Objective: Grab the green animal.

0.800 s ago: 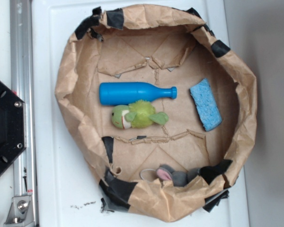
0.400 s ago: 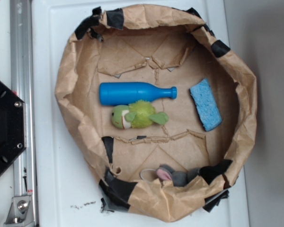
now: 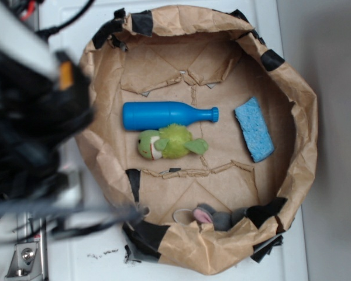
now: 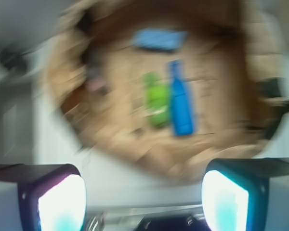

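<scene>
The green animal lies on its side near the middle of the crumpled brown paper basin, just below the blue bottle and apparently touching it along its upper edge; the wrist view shows the two side by side as well. A blue sponge sits apart to the right, and a grey plush mouse is tucked under the basin's lower rim. The gripper is above the white counter outside the basin, its fingers spread wide with nothing between them; the arm shows only as a dark blur at the left of the exterior view. The main risk looks to be the bottle: with so little gap, a finger coming down on that side could land on it, roll it, or pinch both together. The basin's raised wall could also catch the arm on the way in.
</scene>
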